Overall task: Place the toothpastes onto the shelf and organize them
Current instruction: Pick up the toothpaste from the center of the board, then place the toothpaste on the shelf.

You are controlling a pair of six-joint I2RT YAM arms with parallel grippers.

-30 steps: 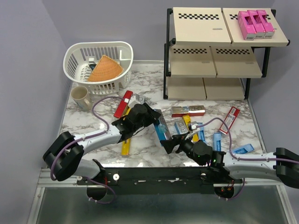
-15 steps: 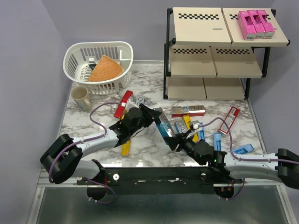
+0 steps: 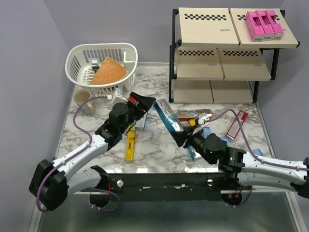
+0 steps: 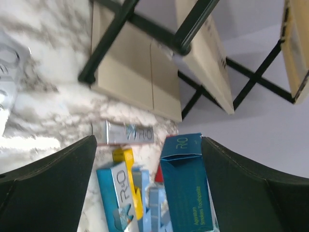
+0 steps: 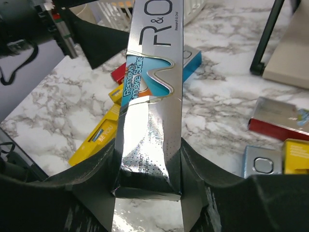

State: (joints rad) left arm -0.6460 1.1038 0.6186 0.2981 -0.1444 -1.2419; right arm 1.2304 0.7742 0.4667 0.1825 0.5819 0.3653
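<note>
In front of the shelf [image 3: 222, 53], toward its left post, the right gripper [image 3: 186, 139] pinches the near end of a silver-blue carton [image 3: 168, 115]. The carton slants up off the marble table [image 3: 154, 154], its free end pointing back and to the left of the shelf. In the right wrist view the dark fingers [image 5: 96, 179] press on its lower end from both sides.

Farther left of the shelf, the left gripper [image 3: 136, 107] hovers with its jaws spread wide and nothing between them, over a red carton [image 3: 141, 100].

Between the held carton and the shelf's bottom tier, a silver-and-red carton [image 3: 194, 115] lies flat just before the shelf's feet. A second red carton [image 3: 237, 124] lies in front of the shelf's right half. Light-blue cartons [image 3: 206, 131] crowd beside the right gripper, partly under its arm. A yellow carton [image 3: 130, 147] lies well left of the shelf, by the left arm. Farther left still stands a white basket [image 3: 102, 67] holding an orange woven cone [image 3: 108, 71], with a mug [image 3: 82, 98] in front of it.

The shelf has three tiers of two beige panels each. Three pink cartons [image 3: 264, 25] sit side by side on the right panel of its top tier. One carton is held. Loose on the marble are two red, one silver-and-red and at least two yellow. The number of light-blue ones cannot be told, since the arm covers some of them.
</note>
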